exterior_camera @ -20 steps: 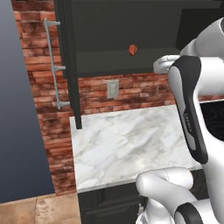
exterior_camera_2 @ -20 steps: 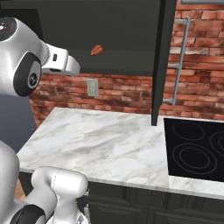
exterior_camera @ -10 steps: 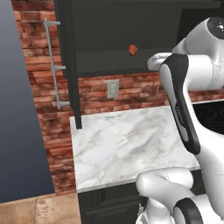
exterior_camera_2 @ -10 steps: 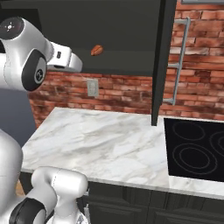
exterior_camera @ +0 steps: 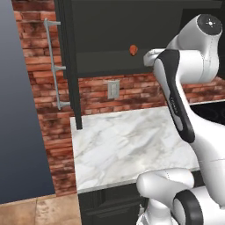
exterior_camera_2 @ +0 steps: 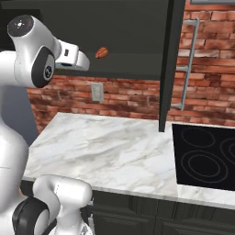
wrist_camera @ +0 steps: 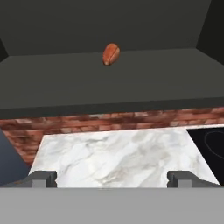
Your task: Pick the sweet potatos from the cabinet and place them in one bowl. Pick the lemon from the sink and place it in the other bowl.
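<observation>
Charcoal fronts frame a simulated kitchen, where the open cabinet (exterior_camera: 132, 39) spans the upper wall above red brick (exterior_camera_2: 137, 98); its door (exterior_camera: 69, 66) swings out at the left in the left base view, carrying a long silver handle (exterior_camera: 53, 61); a second dark door (exterior_camera_2: 169, 64) with its own bar handle (exterior_camera_2: 189, 64) stands at the right in the right base view. Below, a white marble counter (exterior_camera: 123, 145) runs up to a black cooktop (exterior_camera_2: 206, 158) on its right; a pale wall outlet (exterior_camera: 113, 89) sits in the brick just above the counter. The white arm (exterior_camera: 184, 88) rises over the counter, with its hand raised to shelf height and aimed into the cabinet. One sweet potato (wrist_camera: 111, 54), small and orange-brown, lies alone on the flat inner shelf, towards the back; it sits near the hand but apart from it in both base views. The gripper (wrist_camera: 111, 178) is spread wide, its two dark fingertips (wrist_camera: 43, 178) far apart at the bottom of the hand view, with nothing between them and the tuber well ahead.
</observation>
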Motion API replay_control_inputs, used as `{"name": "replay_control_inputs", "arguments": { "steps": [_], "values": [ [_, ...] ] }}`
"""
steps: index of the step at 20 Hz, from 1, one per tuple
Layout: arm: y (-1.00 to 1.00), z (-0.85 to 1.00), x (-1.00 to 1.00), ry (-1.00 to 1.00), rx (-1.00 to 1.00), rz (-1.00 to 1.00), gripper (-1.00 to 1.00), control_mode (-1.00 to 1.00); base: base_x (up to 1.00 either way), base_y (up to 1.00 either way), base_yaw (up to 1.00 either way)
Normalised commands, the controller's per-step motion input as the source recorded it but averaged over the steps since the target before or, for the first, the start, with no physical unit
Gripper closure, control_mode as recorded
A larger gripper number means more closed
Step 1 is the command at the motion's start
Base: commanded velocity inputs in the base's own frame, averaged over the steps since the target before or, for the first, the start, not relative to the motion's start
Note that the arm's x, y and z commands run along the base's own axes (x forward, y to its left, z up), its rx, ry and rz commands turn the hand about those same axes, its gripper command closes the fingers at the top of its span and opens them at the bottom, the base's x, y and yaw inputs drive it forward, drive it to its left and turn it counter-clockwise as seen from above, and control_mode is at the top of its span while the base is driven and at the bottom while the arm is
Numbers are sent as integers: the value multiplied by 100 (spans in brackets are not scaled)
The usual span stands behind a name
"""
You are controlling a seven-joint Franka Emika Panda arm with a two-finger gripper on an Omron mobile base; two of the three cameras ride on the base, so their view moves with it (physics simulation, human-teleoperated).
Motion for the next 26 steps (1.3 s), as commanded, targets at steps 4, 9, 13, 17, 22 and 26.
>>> {"name": "replay_control_inputs", "arguments": {
  "steps": [4,9,13,17,22,26],
  "values": [
    [0,0,47,0,0,0,-100,-100,0,0,0],
    [0,0,30,-2,0,-1,-100,-100,0,0,0],
    [0,-1,22,-5,0,-2,-100,-100,0,0,0],
    [0,-13,29,-8,0,-1,-100,-100,0,0,0],
    [0,-10,24,-5,0,-1,-100,-100,0,0,0],
    [0,0,23,0,0,0,-100,-100,0,0,0]
  ]
}}
